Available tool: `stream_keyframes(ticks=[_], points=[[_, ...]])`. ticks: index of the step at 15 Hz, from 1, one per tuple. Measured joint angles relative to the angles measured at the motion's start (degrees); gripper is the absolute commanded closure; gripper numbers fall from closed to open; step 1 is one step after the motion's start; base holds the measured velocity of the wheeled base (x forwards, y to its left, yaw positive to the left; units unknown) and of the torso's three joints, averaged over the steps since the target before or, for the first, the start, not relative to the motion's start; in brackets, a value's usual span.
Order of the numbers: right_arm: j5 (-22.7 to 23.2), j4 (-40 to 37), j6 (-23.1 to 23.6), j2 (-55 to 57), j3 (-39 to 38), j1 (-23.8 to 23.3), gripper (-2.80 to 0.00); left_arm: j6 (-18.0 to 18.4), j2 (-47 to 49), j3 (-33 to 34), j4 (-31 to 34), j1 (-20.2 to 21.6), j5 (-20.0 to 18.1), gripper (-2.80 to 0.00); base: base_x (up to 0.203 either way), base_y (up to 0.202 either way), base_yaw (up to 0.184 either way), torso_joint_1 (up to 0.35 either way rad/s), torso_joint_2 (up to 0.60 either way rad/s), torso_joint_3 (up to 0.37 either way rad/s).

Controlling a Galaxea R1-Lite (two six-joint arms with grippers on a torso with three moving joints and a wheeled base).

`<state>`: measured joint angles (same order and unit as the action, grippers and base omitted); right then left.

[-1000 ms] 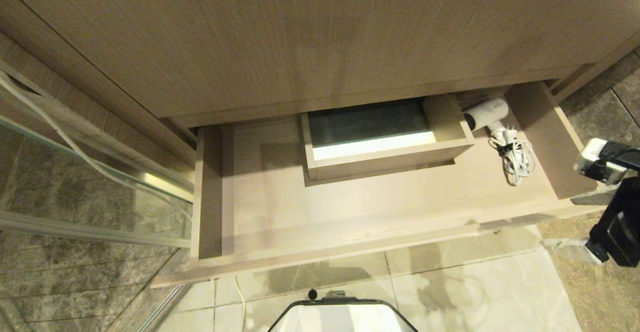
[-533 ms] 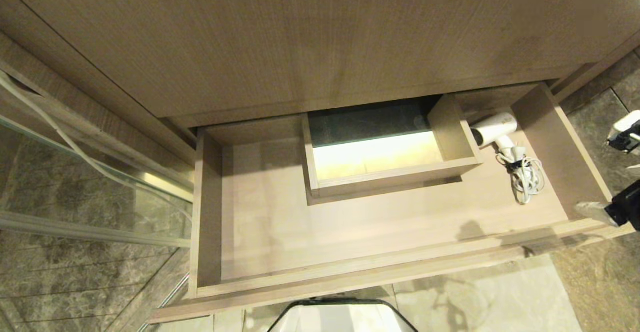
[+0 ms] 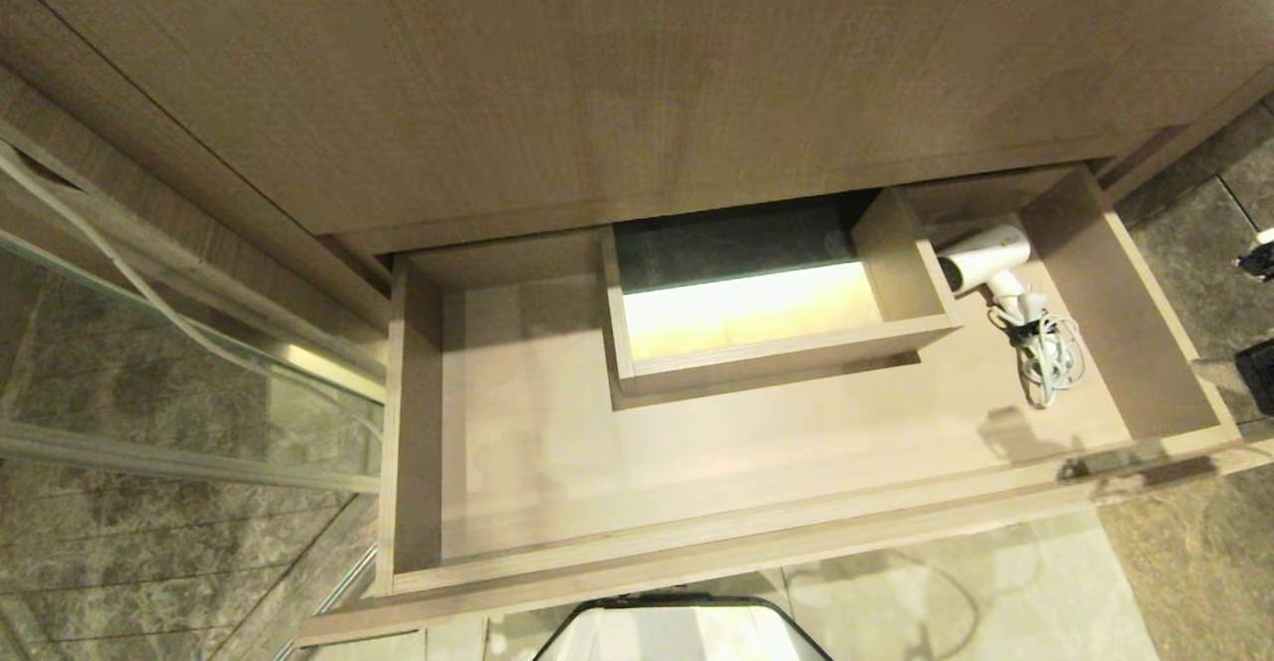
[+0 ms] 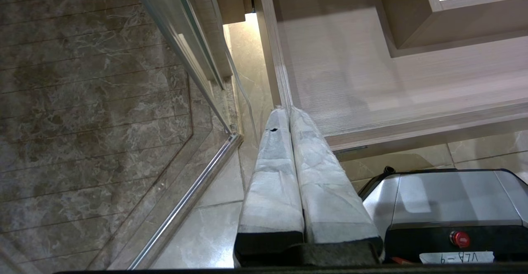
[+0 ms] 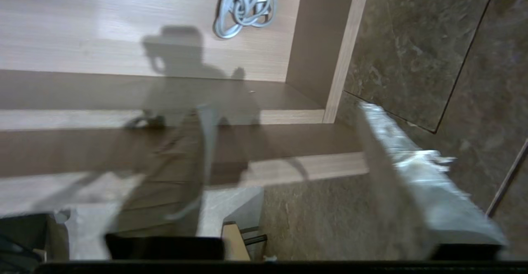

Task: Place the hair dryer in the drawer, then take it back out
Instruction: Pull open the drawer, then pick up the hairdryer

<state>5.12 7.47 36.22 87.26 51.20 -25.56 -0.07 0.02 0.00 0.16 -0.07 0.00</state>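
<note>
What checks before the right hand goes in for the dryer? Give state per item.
1. Light brown wood-grain drawer pulled out enough for access: ok.
2. White cylindrical hair dryer lying on the drawer floor, right of the walled rectangular cut-out: ok.
3. Pale coiled cord bundled beside the dryer, clear of the drawer walls: ok.
4. Right hand open, holding nothing, over the drawer's front right corner: ok.
5. Left hand shut, parked by the drawer's left end, out of the way: ok.
6. Good grip point on the dryer handle: cannot tell.
</note>
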Motion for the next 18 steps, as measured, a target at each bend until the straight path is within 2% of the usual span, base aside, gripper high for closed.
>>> stream_keyframes(ticks=[8, 9, 12, 18], points=[[-0.1, 8.2, -1.1, 17.6, 13.8, -1.3, 0.00, 0.0, 0.0, 0.0, 0.0, 0.0, 0.0, 0.00, 0.000, 0.000, 0.000, 0.000, 0.00, 0.000], [0.0, 8.2, -1.2, 19.8, 15.6, -1.2, -2.80, 0.0, 0.0, 0.0, 0.0, 0.0, 0.0, 0.00, 0.000, 0.000, 0.000, 0.000, 0.00, 0.000], [3.7, 8.3, -1.9, 26.0, 21.0, -0.6, -2.80, 0.0, 0.0, 0.0, 0.0, 0.0, 0.0, 0.00, 0.000, 0.000, 0.000, 0.000, 0.00, 0.000], [8.5, 10.3, -7.7, 36.9, 30.5, 1.0, -2.80, 0.0, 0.0, 0.0, 0.0, 0.0, 0.0, 0.00, 0.000, 0.000, 0.000, 0.000, 0.00, 0.000]])
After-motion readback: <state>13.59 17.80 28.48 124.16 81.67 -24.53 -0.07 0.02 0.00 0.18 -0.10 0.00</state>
